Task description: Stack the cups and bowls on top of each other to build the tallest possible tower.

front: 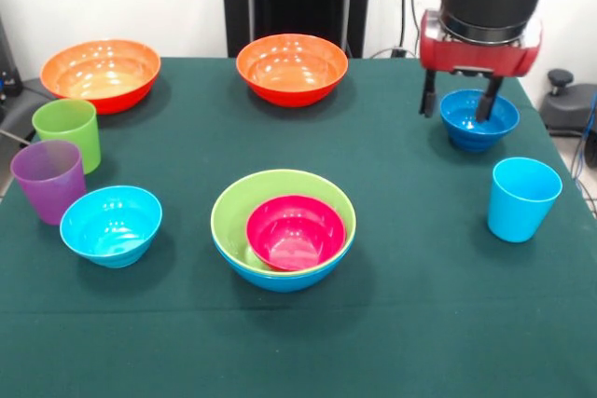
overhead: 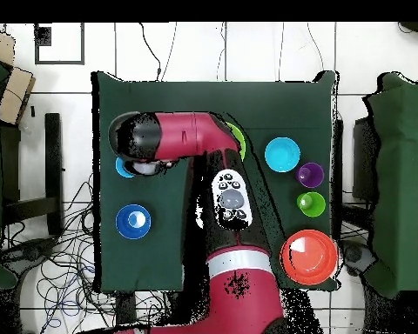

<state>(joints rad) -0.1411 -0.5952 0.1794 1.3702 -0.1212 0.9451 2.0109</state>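
My gripper (front: 458, 100) is open and empty at the far right. In the front view its fingers (front: 487, 100) straddle only the left rim of the small dark blue bowl (front: 478, 120); I cannot tell whether they touch it. That bowl also shows in the overhead view (overhead: 132, 221). The tower stands mid-table: a magenta bowl (front: 296, 230) in the lime green bowl (front: 233, 202), in the blue bowl (front: 280, 279). The light blue cup (front: 522, 198) stands at the right. The purple cup (front: 48, 179), lime green cup (front: 67, 132) and cyan bowl (front: 111, 223) stand at the left.
Two orange bowls (front: 100, 74) (front: 291, 68) sit along the table's far edge. In the overhead view the arm (overhead: 191, 135) hides the tower and one orange bowl; the other orange bowl (overhead: 309, 256) shows. The green tablecloth (front: 410, 323) covers the table.
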